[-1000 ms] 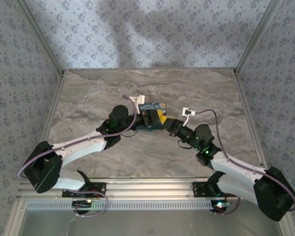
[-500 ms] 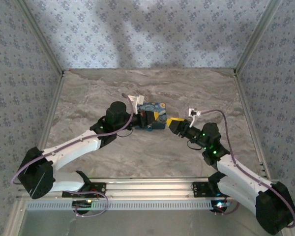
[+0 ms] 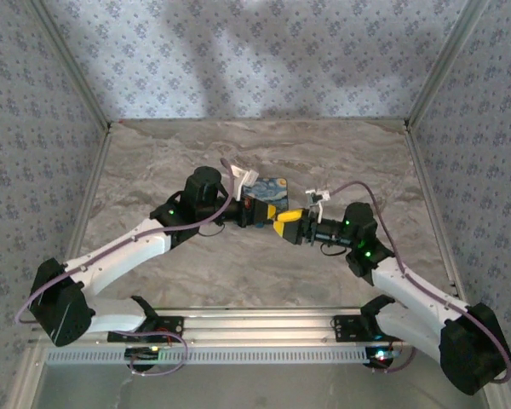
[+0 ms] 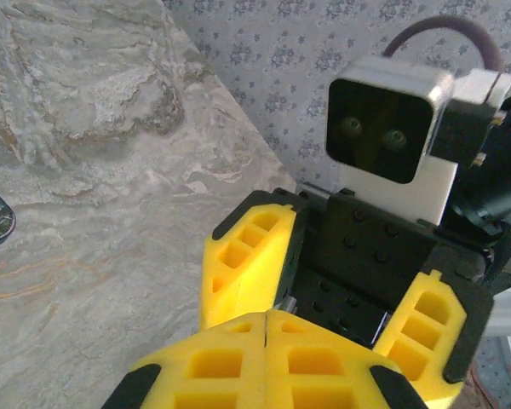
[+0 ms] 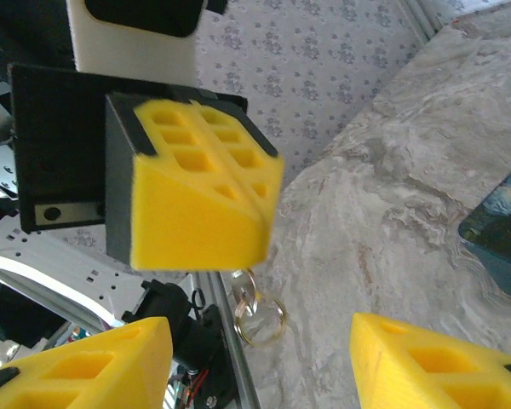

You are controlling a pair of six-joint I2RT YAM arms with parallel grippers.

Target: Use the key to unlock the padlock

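handover, i judge: just beside the painted box (image 3: 272, 189), left tool (image 5: 200, 204) clamps the dangling key ring (image 5: 257, 311), right tool (image 4: 336, 298) gapes facing it and must close squarely next.

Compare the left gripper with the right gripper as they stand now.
The left gripper is shut, pads pressed together; the right gripper stands open, pads well apart. A key ring dangles beneath the left gripper's pads, while the right gripper holds nothing. Both have yellow ribbed pads on black bodies and face each other tip to tip, near the blue box.
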